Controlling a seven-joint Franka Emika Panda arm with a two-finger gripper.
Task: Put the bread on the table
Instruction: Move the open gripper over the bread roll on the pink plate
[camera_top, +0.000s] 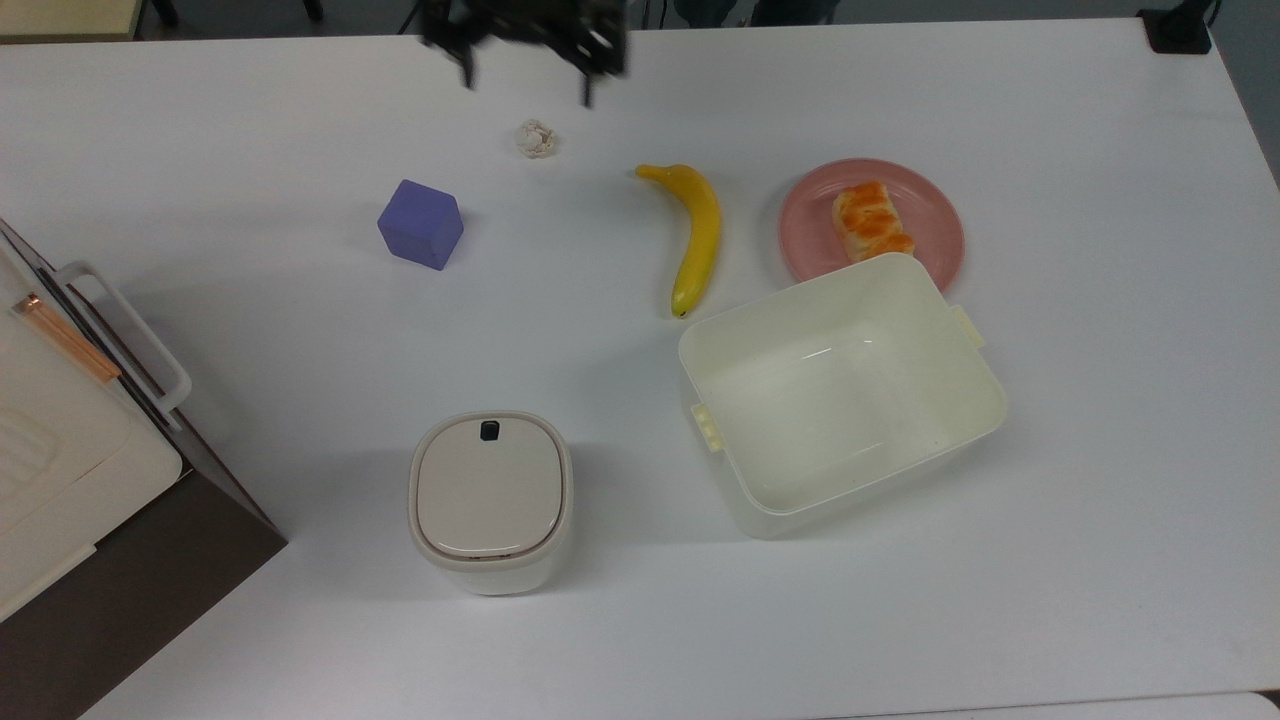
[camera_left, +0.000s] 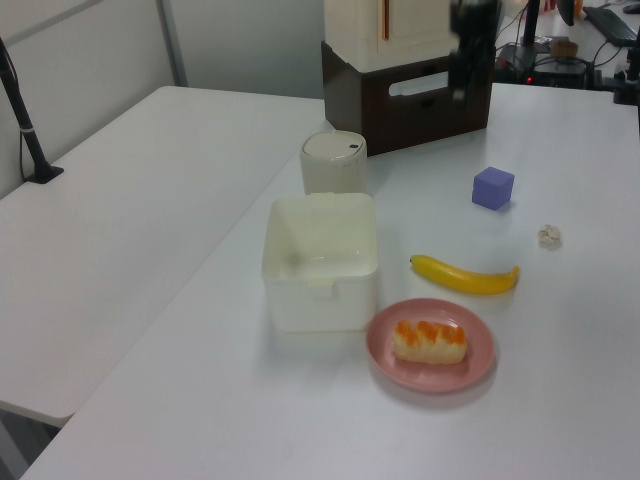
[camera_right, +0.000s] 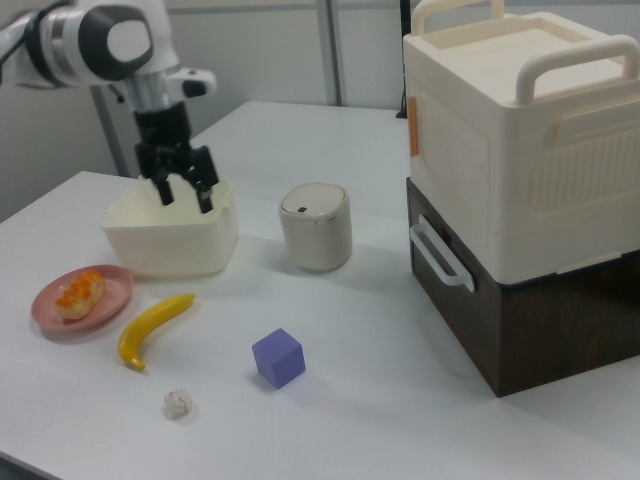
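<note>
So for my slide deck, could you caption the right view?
Open black two-finger gripper hovers above the white table; glazed orange-brown bread sits on round pink plate.

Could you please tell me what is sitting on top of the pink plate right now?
The bread lies on the pink plate, alone there. In the top view the cream bin covers the plate's near edge, so that strip stays unseen.

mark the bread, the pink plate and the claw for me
Orange-glazed oblong bread loaf (camera_top: 872, 222): top view, middle of its glazed top.
Round pink plate (camera_top: 935, 222): top view, bare surface right of the loaf.
Black two-finger claw (camera_right: 183, 190): right view, midway between its fingertips, fingers apart.
</note>
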